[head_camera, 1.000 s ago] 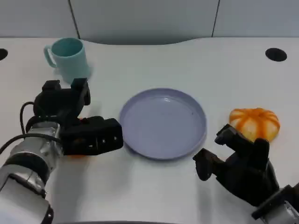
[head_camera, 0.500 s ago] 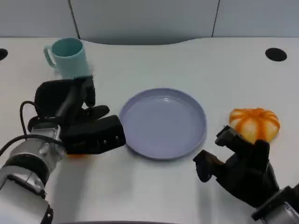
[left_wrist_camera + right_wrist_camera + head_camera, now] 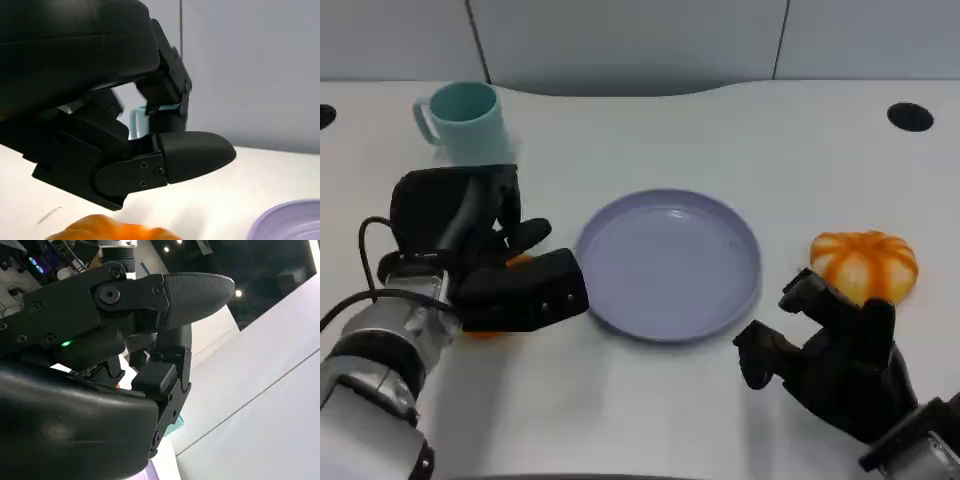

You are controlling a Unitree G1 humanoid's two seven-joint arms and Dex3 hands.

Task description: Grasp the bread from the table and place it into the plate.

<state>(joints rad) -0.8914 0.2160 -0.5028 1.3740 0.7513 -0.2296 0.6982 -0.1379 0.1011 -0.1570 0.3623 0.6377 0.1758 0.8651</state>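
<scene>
An orange bread (image 3: 520, 261) lies on the table under my left hand (image 3: 485, 250), with slivers of it showing between and below the fingers. In the left wrist view the bread (image 3: 115, 231) sits below the thumb (image 3: 195, 154) with a strip of white table between them, so the hand hovers over it without gripping. The lilac plate (image 3: 670, 265) stands just right of that hand, and its rim (image 3: 290, 222) is seen from the left wrist. A second orange bread (image 3: 865, 265) lies right of the plate. My right hand (image 3: 835, 360) rests near it, fingers apart and holding nothing.
A teal cup (image 3: 465, 120) stands at the back left, behind my left hand. A black round hole (image 3: 910, 116) marks the table's far right. A grey wall rises behind the table.
My left hand's fingers have risen slightly and curled closed above the left bread, which now shows orange between them. The right hand, the plate and the right bread have not moved.
</scene>
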